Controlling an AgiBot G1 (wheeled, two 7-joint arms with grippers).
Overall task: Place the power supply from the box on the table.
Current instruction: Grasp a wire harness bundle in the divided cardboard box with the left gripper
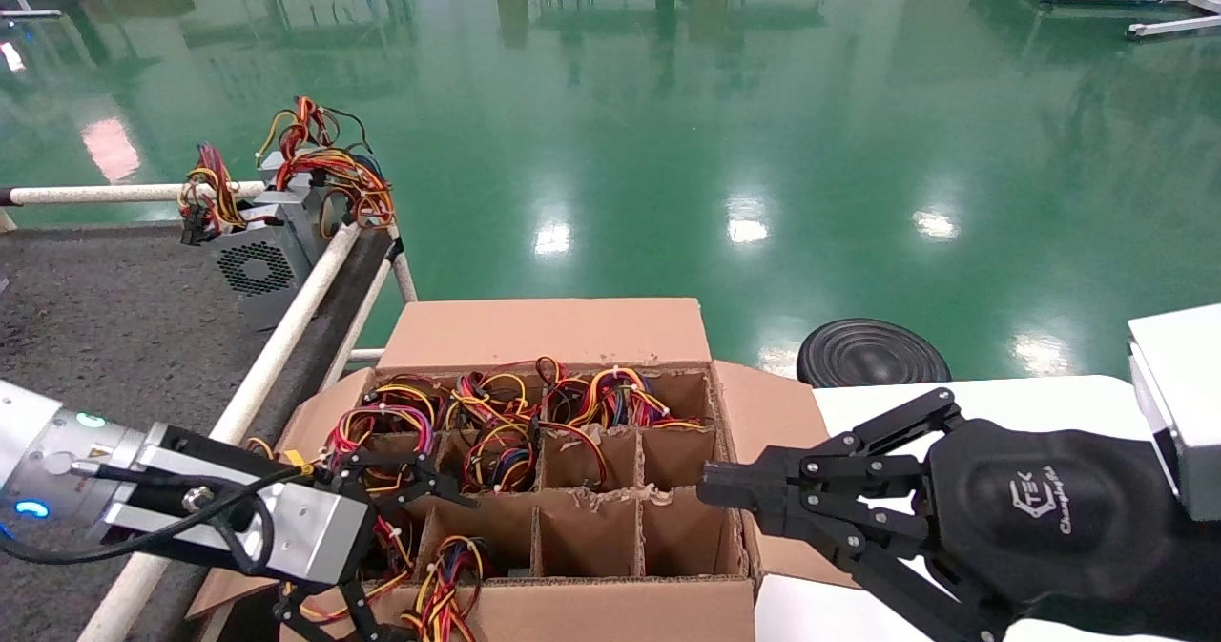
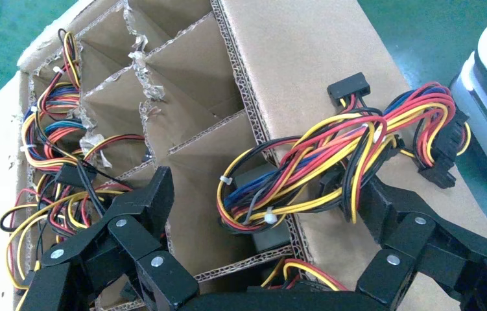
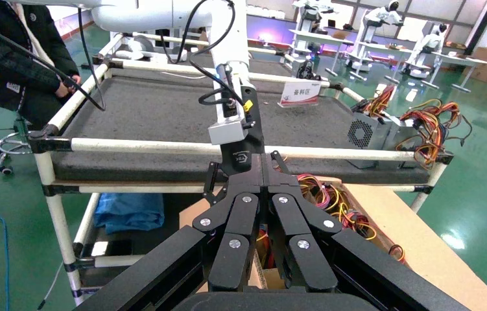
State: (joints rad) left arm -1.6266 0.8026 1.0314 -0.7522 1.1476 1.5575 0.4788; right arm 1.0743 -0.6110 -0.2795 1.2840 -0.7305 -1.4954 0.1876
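The brown box (image 1: pixel 544 332) stands open in front of me, its divider cells holding wire bundles on the left and far side. My left gripper (image 1: pixel 405 561) is open over the near-left cell. In the left wrist view its fingers (image 2: pixel 153 194) straddle that cell, where the grey power supply (image 2: pixel 268 234) sits low under its red, yellow and black wires (image 2: pixel 331 152) that spill over the box wall. My right gripper (image 1: pixel 711 485) is shut and empty, hovering at the box's right edge. The dark grey table (image 1: pixel 95 318) lies to the left.
Two grey fan-grille units (image 1: pixel 253 265) with wires sit at the table's far corner by a white rail (image 1: pixel 286 308). A white tabletop (image 1: pixel 1002 399) is under my right arm, with a black round disc (image 1: pixel 873 351) beyond it. A person (image 3: pixel 7 58) stands beside the table.
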